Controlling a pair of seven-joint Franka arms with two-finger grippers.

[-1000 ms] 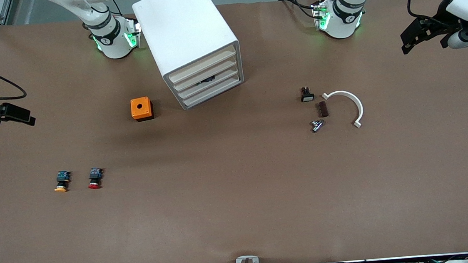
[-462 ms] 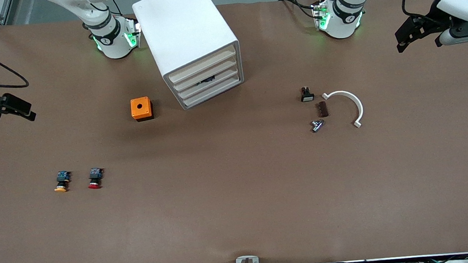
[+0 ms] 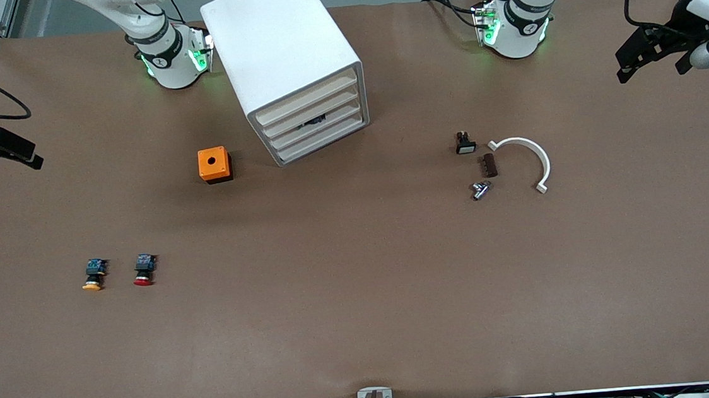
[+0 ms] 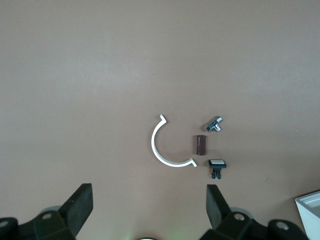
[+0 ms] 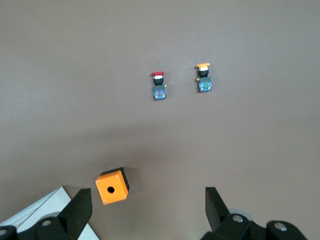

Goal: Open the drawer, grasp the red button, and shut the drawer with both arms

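While both arms hang high at the two ends of the brown tabletop (image 3: pixel 362 299), a broad bare stretch lies open in the middle and along the edge nearest the front camera. The left claw (image 3: pixel 652 55) is up over the left arm's end, fingers spread apart; the right claw (image 3: pixel 5 147) is over the right arm's end, fingers also apart in its wrist view.

Between the two bases stands the white rounded cabinet (image 3: pixel 283 59), angled, its four pale beige fronts all pushed in; something dark shows in the gap at the third drawer (image 3: pixel 315 121) from the top. Just beside it, toward the right arm's end, sits an orange box with a round hole (image 3: pixel 214 164).

Well nearer the front camera lies the tiny red-capped button (image 3: pixel 143 270) on its side, dark blue-black body, close beside an orange-yellow-capped twin (image 3: pixel 93 274).
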